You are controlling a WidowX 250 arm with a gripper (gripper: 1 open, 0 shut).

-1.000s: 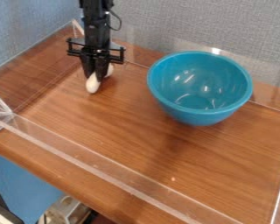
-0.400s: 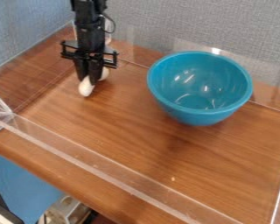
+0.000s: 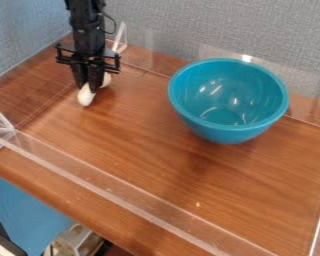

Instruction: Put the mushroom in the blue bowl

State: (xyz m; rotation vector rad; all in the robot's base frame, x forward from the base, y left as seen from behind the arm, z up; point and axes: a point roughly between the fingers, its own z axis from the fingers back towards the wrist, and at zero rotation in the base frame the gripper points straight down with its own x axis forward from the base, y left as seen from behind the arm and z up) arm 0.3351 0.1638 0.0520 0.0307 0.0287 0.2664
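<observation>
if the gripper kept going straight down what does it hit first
The gripper points straight down with its fingers closed on the mushroom, so the mushroom would press into the wooden table first; the gap underneath is hard to judge.

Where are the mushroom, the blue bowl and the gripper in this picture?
mushroom (image 3: pixel 85 96), camera view, on its pale stem below the fingers.
blue bowl (image 3: pixel 203 125), camera view, on its outer front wall.
gripper (image 3: pixel 87 84), camera view, between its fingertips, closed on the mushroom.

surface: wooden table (image 3: pixel 149 150) | on it: blue bowl (image 3: pixel 228 99)
</observation>
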